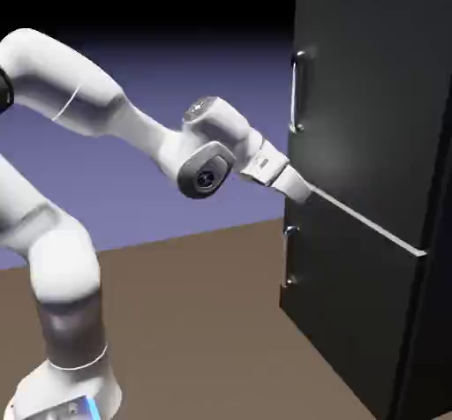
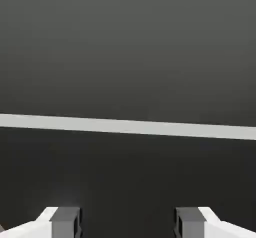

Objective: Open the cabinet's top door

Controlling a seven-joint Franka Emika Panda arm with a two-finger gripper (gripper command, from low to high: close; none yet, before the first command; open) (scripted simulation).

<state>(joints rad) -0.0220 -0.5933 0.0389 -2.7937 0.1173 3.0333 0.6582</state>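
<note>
Brown floor point(image 1: 177, 321) fills the exterior view's lower middle. No writing is readable. At the hand view's bottom, the gripper point(image 2: 128, 222) gapes wide, holding nothing.

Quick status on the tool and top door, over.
Tool open, empty. Top door shut, handle ungripped. Nothing seen blocking the handle.

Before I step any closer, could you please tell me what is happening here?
A white robot arm is working on opening the top door of a black cabinet. Its hand is open, with nothing between the fingertips, and is down near the pale strip between the two doors. The top door looks shut, and its silver handle is above the hand, not gripped.
</note>
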